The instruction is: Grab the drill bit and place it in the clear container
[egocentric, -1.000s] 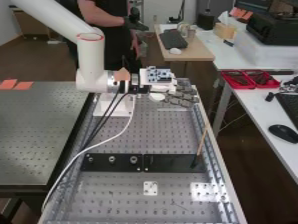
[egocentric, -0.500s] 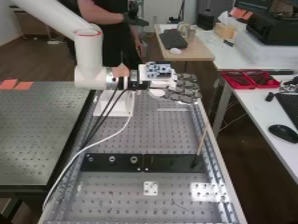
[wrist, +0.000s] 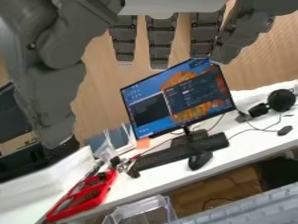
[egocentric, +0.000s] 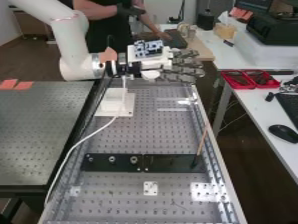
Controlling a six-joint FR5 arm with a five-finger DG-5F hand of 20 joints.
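A clear container (wrist: pixel 142 212) sits below the extended fingers of the robot hand (egocentric: pixel 184 67), beside the edge of a perforated metal worktop (egocentric: pixel 120 192). The robot hand is wide open and empty, poised above the worktop's far end. A slender brown stick (egocentric: pixel 202 140) slants at one end of a dark plate (egocentric: pixel 174 161) on the metal surface. Alongside, a white worktop (egocentric: pixel 256 111) carries red trays (egocentric: pixel 238 86), a black mouse (egocentric: pixel 284 133), a keyboard (wrist: pixel 163 157) and a lit monitor (wrist: pixel 179 100), above a brown floor (egocentric: pixel 233 150).
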